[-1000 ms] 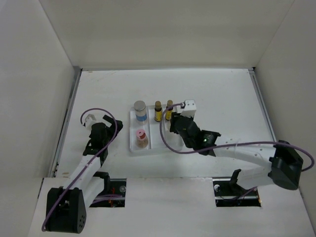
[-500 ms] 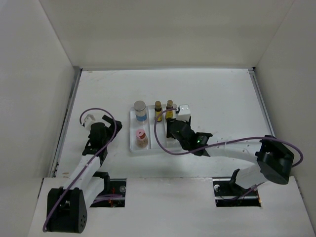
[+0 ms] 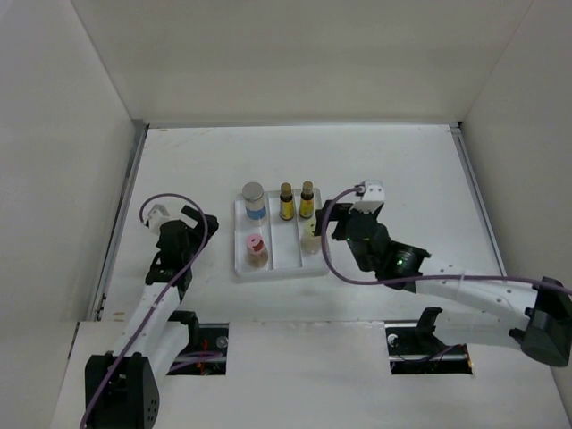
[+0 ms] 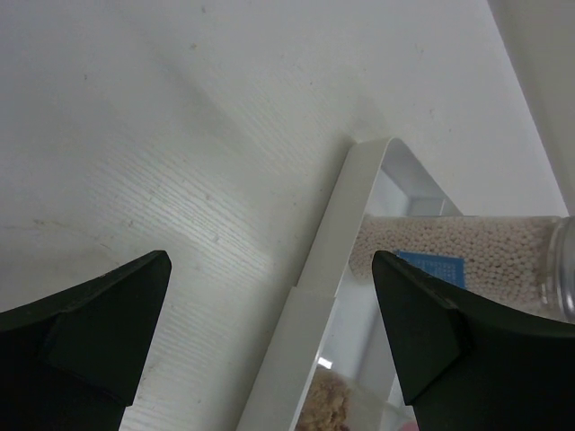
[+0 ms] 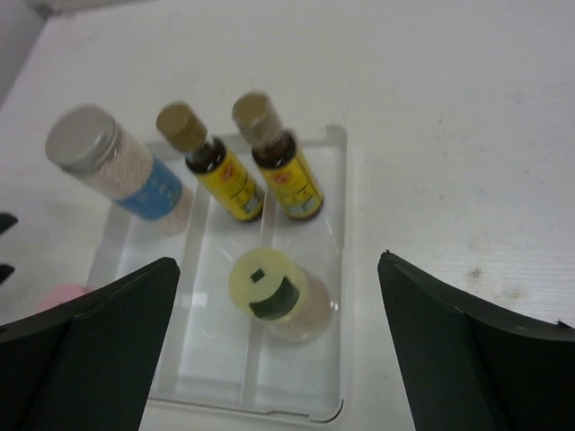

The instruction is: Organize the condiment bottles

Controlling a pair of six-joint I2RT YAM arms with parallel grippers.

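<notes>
The right gripper [image 5: 278,260] has its fingers spread wide. The cream-topped bottle [image 5: 267,285] stands untouched between them in the tray [image 5: 211,368]. The left gripper [image 4: 269,260] is also spread.

A white table [image 3: 411,170] is sitting inside plain white walls [image 3: 295,54]. The walls are standing along its far, left and right edges. Light is shining on it.

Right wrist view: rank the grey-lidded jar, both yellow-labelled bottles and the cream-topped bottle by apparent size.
1. grey-lidded jar, clearly largest.
2. cream-topped bottle, though nearest the camera, so unsure against the slim pair.
3. left yellow-labelled bottle and right yellow-labelled bottle, alike.
</notes>
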